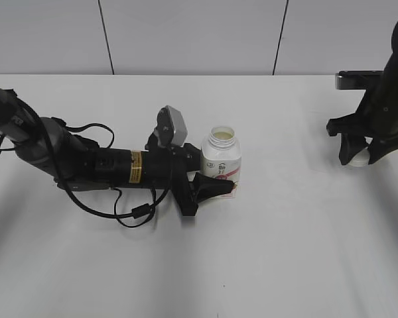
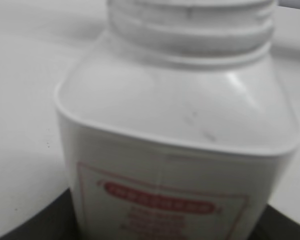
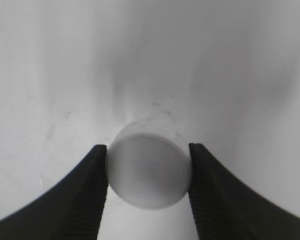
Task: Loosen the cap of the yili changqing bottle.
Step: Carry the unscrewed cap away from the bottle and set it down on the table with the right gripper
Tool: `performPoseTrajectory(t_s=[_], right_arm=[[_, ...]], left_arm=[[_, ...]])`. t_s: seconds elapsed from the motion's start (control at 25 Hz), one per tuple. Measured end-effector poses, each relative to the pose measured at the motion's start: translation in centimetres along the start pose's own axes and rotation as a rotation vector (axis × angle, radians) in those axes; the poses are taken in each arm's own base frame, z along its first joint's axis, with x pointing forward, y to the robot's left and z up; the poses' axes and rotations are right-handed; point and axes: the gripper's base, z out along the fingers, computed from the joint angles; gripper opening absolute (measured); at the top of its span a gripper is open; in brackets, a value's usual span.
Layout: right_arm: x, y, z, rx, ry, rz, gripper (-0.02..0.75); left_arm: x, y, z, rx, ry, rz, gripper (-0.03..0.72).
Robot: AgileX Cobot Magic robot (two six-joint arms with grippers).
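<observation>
The yili changqing bottle (image 1: 221,156) stands upright at the table's middle, white with a pink-red label. Its wide neck is open, with no cap on it. My left gripper (image 1: 212,180) is shut on the bottle's lower body from the left. In the left wrist view the bottle (image 2: 175,125) fills the frame, with bare neck threads at the top. The white round cap (image 3: 149,172) sits between the fingers of my right gripper (image 3: 149,185), which touch both of its sides. In the exterior view that gripper (image 1: 363,156) points down at the table's far right, with the cap (image 1: 359,159) at its tips.
The white table (image 1: 285,252) spreads around both arms. The left arm (image 1: 86,162) and its looping cables lie low across the left half. A grey panelled wall (image 1: 186,33) stands behind the table's back edge.
</observation>
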Motion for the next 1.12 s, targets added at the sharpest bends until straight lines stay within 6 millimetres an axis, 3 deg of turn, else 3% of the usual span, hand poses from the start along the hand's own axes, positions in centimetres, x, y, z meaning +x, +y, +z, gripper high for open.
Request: performPoseTrajectory(t_s=[0.24,1.12], right_arm=[[-0.3,-1.0,0.5,0.003,-0.025,0.029,0.389],[-0.4,-1.0,1.6,-0.010,-0.025,0.045,0.387]], left_arm=[[0.0,0.0,0.0,0.000,-0.001,0.000,0.403],[0.0,0.0,0.0,0.001,-0.001,0.000,0.403]])
